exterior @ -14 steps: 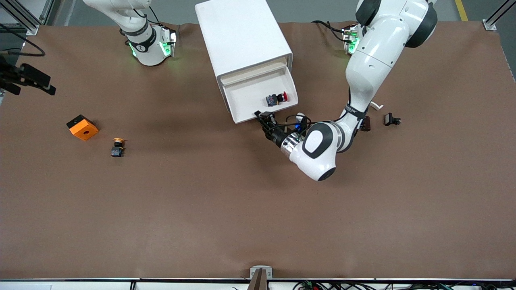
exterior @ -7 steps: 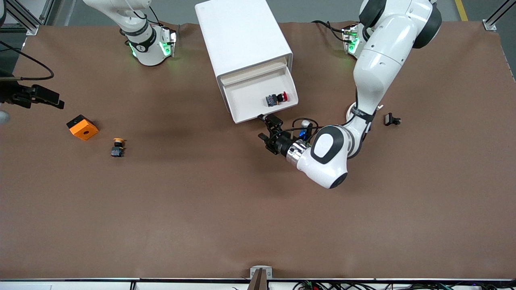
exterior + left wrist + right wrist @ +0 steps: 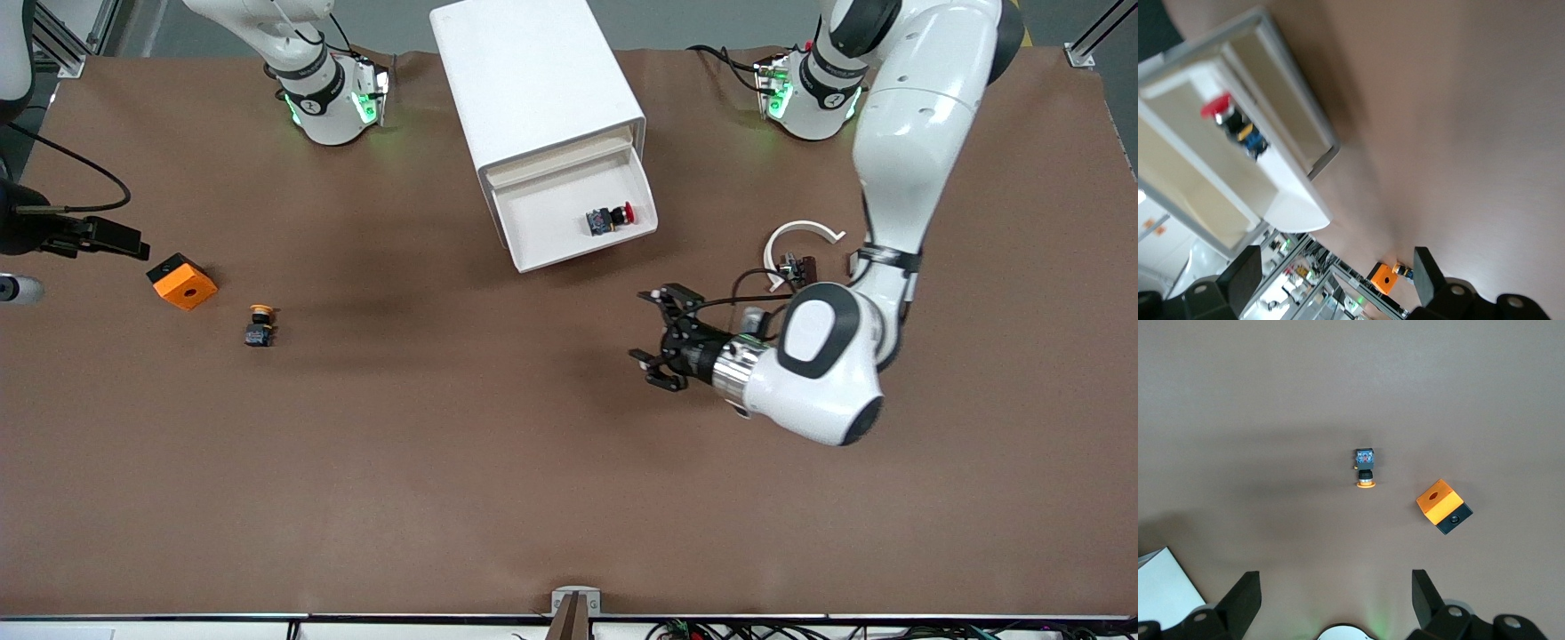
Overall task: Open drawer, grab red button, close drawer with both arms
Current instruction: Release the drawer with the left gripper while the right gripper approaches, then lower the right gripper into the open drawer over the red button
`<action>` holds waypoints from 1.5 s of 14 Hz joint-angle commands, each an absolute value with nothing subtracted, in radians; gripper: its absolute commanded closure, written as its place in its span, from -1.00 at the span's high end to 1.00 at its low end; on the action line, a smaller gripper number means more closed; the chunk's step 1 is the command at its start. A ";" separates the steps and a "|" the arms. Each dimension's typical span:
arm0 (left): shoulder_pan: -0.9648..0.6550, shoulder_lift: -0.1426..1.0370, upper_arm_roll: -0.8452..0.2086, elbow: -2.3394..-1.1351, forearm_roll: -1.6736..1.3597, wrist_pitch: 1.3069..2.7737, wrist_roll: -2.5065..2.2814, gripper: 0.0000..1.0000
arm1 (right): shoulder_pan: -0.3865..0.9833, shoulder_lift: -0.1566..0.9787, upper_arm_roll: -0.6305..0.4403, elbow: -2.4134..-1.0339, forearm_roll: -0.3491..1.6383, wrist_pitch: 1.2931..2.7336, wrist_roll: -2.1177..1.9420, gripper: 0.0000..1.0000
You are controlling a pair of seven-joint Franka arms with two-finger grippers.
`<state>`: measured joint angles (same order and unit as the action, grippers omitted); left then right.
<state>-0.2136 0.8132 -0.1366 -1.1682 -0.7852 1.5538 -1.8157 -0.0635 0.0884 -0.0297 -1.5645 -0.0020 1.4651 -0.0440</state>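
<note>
over the bare brown table (image 3: 444, 462), nearer the front camera than the cabinet (image 3: 533, 98), the left gripper (image 3: 656, 339) hangs with fingers spread wide, holding nothing. the button (image 3: 610, 218) lies in the pulled-out drawer (image 3: 542, 209), red cap toward the left arm's end. the right gripper (image 3: 1331, 593), also spread and empty, is over the orange box (image 3: 181, 281) and the yellow-capped button (image 3: 259, 325).

Brown table (image 3: 444, 462), grey floor (image 3: 676, 22), aluminium frame posts (image 3: 1098, 31) at corners
</note>
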 commanded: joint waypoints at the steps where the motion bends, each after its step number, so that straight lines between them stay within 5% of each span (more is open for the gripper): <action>1: -0.195 0.775 -0.141 -1.180 -0.663 1.526 -1.706 1.00 | -0.051 0.094 -0.018 -1.543 -0.012 1.451 0.019 1.00; 9: -0.198 0.611 -0.156 -1.203 -0.090 1.487 -1.268 1.00 | 0.233 0.094 -0.015 -1.545 0.027 1.453 0.734 1.00; 15: -0.115 0.474 -0.146 -1.210 -0.020 1.457 -0.887 1.00 | 0.492 0.115 -0.017 -1.522 0.100 1.509 1.268 1.00; 21: -0.085 0.394 -0.146 -1.215 0.097 1.430 -0.579 1.00 | 0.690 0.340 -0.017 -1.370 0.120 1.577 1.740 1.00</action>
<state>-0.1000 0.4406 -0.1450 -1.1805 0.0650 1.4361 -0.6696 0.6375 0.2224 -0.0029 -1.4937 0.0978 1.5907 1.6269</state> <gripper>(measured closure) 0.000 0.000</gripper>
